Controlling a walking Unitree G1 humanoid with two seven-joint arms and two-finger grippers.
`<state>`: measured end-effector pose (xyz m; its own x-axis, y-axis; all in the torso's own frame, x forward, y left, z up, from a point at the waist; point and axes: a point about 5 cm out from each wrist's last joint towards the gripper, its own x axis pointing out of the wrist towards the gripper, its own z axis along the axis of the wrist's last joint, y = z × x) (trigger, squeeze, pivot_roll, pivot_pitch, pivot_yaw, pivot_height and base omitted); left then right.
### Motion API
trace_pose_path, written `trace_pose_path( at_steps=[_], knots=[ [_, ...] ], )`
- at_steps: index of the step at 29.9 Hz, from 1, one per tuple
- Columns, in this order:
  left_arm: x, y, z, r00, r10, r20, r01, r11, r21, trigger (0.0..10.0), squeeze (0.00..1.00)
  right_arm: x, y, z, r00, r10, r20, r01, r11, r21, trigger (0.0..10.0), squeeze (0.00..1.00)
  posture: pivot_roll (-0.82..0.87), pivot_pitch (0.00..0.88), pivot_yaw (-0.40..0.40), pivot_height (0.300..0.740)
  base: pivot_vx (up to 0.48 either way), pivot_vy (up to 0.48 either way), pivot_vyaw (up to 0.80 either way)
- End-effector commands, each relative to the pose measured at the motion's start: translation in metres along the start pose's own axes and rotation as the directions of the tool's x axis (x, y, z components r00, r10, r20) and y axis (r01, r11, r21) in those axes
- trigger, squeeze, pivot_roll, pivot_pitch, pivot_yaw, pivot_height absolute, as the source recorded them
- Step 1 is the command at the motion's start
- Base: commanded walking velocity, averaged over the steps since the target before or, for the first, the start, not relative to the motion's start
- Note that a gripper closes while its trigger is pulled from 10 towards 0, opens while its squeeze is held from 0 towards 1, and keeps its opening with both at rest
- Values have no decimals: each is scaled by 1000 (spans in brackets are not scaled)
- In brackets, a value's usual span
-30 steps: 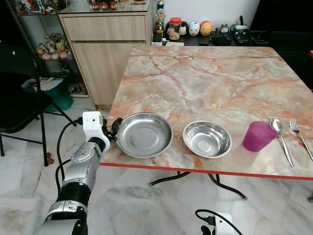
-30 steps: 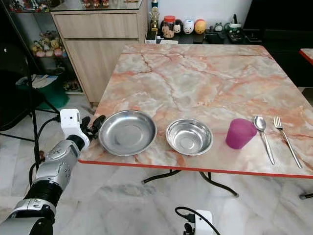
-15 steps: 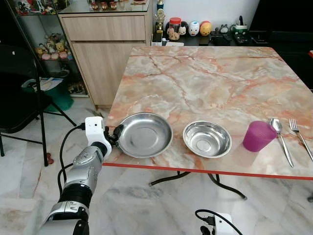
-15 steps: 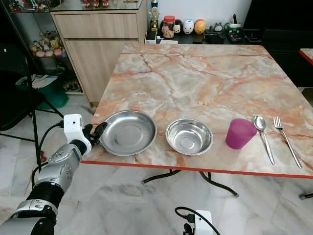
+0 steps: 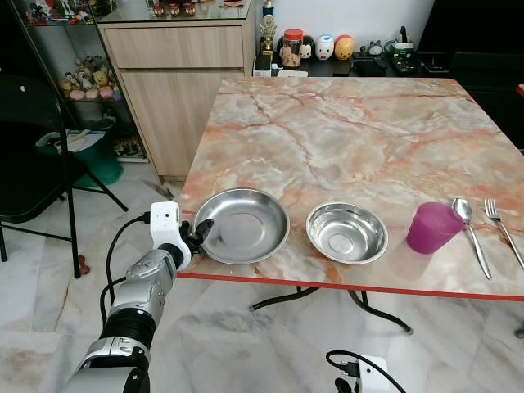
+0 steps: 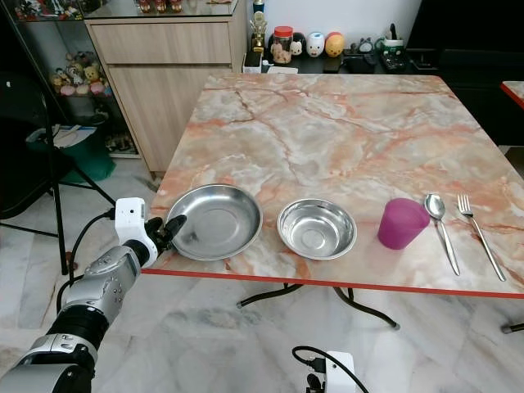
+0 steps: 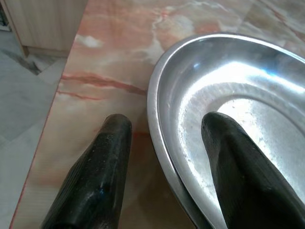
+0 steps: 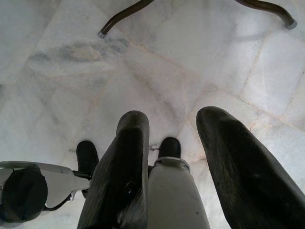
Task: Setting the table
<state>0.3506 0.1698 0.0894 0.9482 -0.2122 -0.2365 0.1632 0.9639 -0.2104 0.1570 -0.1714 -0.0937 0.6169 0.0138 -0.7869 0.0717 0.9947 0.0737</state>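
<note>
As my left gripper [image 7: 164,143] straddles the steel plate's [image 5: 243,225] slick, light rim unclosed, I judge that edge the best hold.

Head stereo downward — wrists close-up

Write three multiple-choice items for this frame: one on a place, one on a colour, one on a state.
1. Where is the left end effector?
A. at the plate's rim
B. over the cup
C. at the fork

2. What colour is the cup?
A. green
B. purple
C. white

3. How do the left end effector's fingers stand?
A. shut on the spoon
B. open, astride the plate's rim
C. shut on nothing

Key: 1 A, it sits at the near left edge of the plate. 2 B, the cup beside the spoon is purple. 3 B, the left wrist view shows one finger outside the rim, one inside.
</note>
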Motion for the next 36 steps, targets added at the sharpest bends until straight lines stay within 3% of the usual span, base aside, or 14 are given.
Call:
trace_pose_path(
  at_steps=[1, 9, 17, 18, 19, 36],
  knots=[
    [0, 1, -1, 1000, -6, -27, 7, 999, 35, 10000, 0, 0, 0, -1, 1000, 5, -11, -5, 1000, -4, 10000, 0, 104, 0, 1, 740, 0, 0, 0],
    [3, -3, 5, 999, -1, -34, 5, 991, 135, 10000, 0, 0, 0, -1, 1000, 9, -11, -9, 1000, -9, 10000, 0, 105, 0, 1, 740, 0, 0, 0],
    [2, -2, 0, 997, 28, -65, -18, 988, 153, 10000, 0, 0, 1, -1, 1000, 12, -11, -12, 1000, -15, 10000, 0, 104, 0, 2, 740, 0, 0, 0],
    [2, -2, 0, 997, 36, -64, -27, 990, 140, 1020, 0, 0, 1, -1, 1000, 13, -11, -13, 1000, -16, 10000, 0, 104, 0, 2, 740, 0, 0, 0],
    [2, -1, 0, 997, 39, -63, -30, 990, 139, 0, 0, 0, 1, -1, 1000, 14, -11, -14, 1000, -16, 10000, 0, 104, 0, 2, 740, 0, 0, 0],
    [3, -3, -2, 996, 34, -78, -22, 989, 149, 0, 0, 0, 1, -1, 1000, 16, -13, -17, 1000, -19, 10000, 0, 107, 0, 0, 740, 0, 0, 0]
  ],
)
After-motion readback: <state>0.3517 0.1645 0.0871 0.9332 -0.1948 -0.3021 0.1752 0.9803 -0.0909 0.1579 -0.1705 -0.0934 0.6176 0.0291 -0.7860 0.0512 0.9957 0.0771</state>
